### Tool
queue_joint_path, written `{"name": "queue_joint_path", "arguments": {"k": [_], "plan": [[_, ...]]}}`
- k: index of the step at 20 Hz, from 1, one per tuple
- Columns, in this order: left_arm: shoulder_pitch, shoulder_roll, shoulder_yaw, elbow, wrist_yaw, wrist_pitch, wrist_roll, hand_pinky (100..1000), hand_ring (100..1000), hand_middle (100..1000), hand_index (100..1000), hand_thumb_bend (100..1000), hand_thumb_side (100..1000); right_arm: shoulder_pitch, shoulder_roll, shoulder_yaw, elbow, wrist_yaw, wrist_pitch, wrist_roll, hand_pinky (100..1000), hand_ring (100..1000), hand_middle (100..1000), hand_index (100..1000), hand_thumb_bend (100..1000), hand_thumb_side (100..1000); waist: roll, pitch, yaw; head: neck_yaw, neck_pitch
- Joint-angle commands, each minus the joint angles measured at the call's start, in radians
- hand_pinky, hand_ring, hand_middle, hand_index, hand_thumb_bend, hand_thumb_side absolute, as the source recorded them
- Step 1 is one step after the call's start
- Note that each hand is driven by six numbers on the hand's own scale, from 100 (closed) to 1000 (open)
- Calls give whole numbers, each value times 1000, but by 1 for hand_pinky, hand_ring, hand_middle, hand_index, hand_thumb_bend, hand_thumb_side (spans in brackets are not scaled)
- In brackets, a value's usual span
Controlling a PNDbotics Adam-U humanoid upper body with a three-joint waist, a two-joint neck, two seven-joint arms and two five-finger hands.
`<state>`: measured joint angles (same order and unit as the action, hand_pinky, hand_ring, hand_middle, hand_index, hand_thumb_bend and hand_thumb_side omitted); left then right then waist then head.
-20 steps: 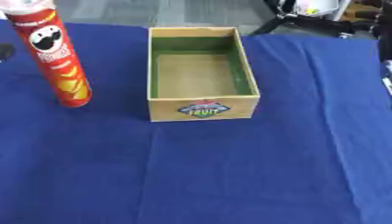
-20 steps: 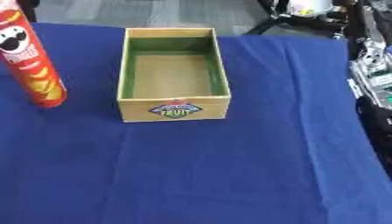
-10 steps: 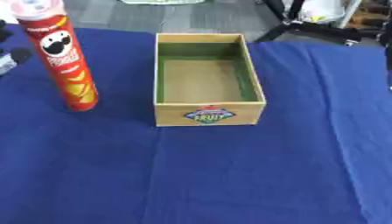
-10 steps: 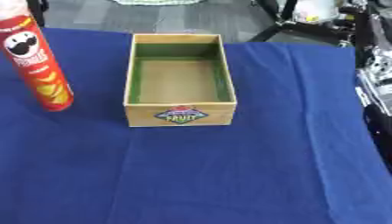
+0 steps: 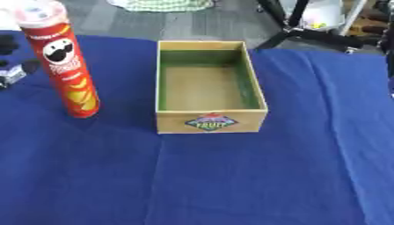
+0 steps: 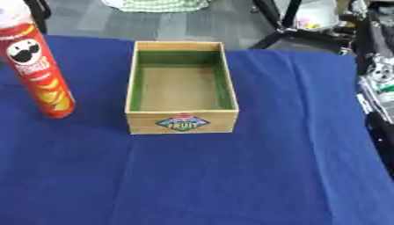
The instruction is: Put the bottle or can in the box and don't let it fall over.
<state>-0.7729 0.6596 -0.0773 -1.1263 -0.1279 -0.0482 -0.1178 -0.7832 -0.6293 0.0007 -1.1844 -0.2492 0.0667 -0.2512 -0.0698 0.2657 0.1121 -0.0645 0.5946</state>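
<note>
A tall red Pringles can (image 5: 67,70) with a clear lid stands upright on the blue cloth, just left of the box and apart from it. The wooden box (image 5: 172,123) has green inner walls and a fruit label on its front wall, and nothing lies inside it. A black and silver part of my left hand (image 5: 11,74) shows at the left edge, left of the can and not touching it. My right hand (image 6: 378,78) is a silver and black shape at the right edge, far from the box.
The blue cloth (image 5: 231,184) covers the table, with creases to the right of the box. Beyond the far edge lie grey floor, black stand legs (image 5: 308,31) and a green checked cloth (image 5: 163,4).
The whole picture has shifted a little, so the camera moved. The can and box keep their places relative to each other. A bit more of my left hand shows at the left edge.
</note>
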Motion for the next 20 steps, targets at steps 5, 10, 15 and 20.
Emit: {"name": "queue_joint_path", "arguments": {"k": [5, 10, 15, 20], "plan": [[-37, 12, -5, 1, -25, 5, -11, 906, 945, 845, 965, 778, 715, -26, -31, -5, -15, 9, 1, 1, 787, 805, 829, 923, 100, 991, 2, -6, -2, -1, -26], [-44, 6, -9, -4, -24, 0, -27, 907, 946, 846, 965, 791, 722, -29, -30, -5, -15, 10, 3, 1, 787, 805, 829, 923, 100, 996, 1, 3, -3, 3, -32], [-61, -6, -13, 6, -34, 6, -27, 905, 945, 845, 964, 784, 721, -33, -26, -3, -16, 10, 3, 3, 788, 804, 829, 924, 100, 998, -1, 9, -5, 6, -42], [-76, -17, -17, 17, -45, 9, -24, 905, 946, 845, 964, 789, 723, -37, -26, -3, -17, 10, 3, 3, 788, 804, 830, 924, 100, 1000, -5, 14, -8, 9, -47]]}}
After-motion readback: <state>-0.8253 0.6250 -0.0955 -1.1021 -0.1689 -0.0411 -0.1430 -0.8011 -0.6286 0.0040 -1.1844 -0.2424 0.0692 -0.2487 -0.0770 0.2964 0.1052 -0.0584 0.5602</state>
